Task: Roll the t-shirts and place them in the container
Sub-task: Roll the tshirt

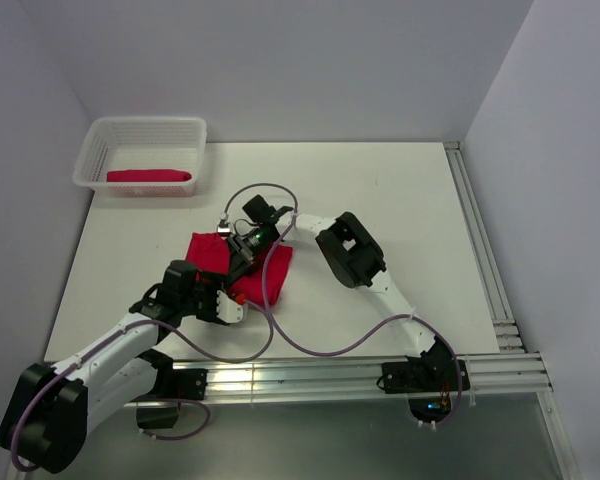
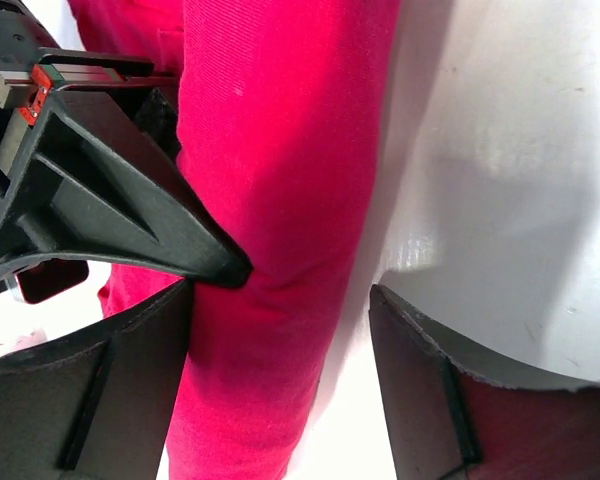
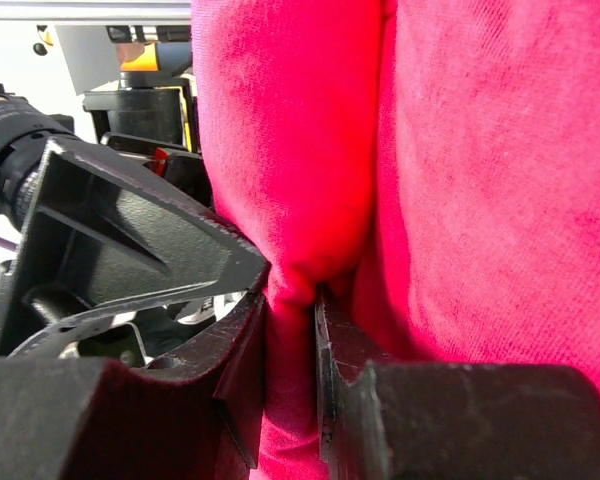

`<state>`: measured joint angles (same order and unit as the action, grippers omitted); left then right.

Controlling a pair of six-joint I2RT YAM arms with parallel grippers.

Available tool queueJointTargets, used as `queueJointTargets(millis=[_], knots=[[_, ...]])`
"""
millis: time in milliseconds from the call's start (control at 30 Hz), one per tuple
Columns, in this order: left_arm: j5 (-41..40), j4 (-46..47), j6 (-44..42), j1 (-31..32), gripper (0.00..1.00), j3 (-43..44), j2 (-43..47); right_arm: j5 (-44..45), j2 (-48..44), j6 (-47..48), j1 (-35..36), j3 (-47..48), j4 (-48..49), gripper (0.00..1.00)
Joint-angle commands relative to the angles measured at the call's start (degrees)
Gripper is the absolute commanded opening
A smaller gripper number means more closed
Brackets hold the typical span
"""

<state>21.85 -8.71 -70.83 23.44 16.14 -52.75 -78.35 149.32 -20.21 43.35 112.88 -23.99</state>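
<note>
Crimson t-shirt [image 1: 208, 252] mid-roll: right claw [image 3: 292, 300] pinches its fold, left claw [image 2: 280, 300] (jaws wide) straddles it; next, probably roll toward eleven o'clock.

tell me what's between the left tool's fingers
The rolled shirt, with a strip of bare table beside it; the left wrist view shows it.

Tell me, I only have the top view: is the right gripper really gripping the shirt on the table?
Observer: Yes; the right wrist view shows the right gripper pinching a fold of the shirt.
Operator: And the other arm?
Observer: The left gripper is open; its wrist view shows it straddling the rolled part, not clamping it.
Operator: Any slack there?
Observer: Yes, bare table shows on one side of the roll, inside the jaws.
</note>
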Motion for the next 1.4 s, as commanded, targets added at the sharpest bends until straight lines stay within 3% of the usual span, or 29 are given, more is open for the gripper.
queueJointTargets(millis=[0,133,167,233,400,667,1000,1100,1367], knots=[[-2.5,4.2,1.7,1.0,0.73,-2.4,-0.4,-0.7,-0.1,-1.9,0.2,0.0,3.4,0.00],[-4.1,8.2,2.0,2.0,0.63,-3.1,-3.1,-1.3,-0.1,-2.0,0.2,-0.1,3.6,0.00],[-4.5,8.2,2.2,2.3,0.50,-2.6,-3.9,-1.6,-0.1,-2.1,0.3,-0.1,3.9,0.00],[-5.1,8.2,2.3,2.5,0.36,-1.7,-6.8,-1.8,-0.3,-2.2,0.2,-0.3,3.9,0.00],[-4.0,7.5,1.6,2.5,0.19,-0.5,-8.8,-2.6,-0.8,-0.9,0.2,-0.4,3.2,0.01],[-3.0,1.3,-3.3,2.5,0.01,0.5,-7.6,-1.9,-4.6,1.0,-1.6,-1.9,2.0,0.32],[-1.1,-10.4,-7.5,2.4,0.00,6.4,-13.0,4.4,-16.4,5.7,-8.4,-7.0,-1.1,0.51],[0.2,-14.9,-7.9,2.4,0.00,9.3,-14.8,7.2,-19.8,6.9,-10.6,-9.9,-1.9,0.52],[2.7,-28.5,-10.3,2.4,0.00,21.1,-25.2,16.8,-31.4,2.8,-15.0,-23.1,8.7,0.53]])
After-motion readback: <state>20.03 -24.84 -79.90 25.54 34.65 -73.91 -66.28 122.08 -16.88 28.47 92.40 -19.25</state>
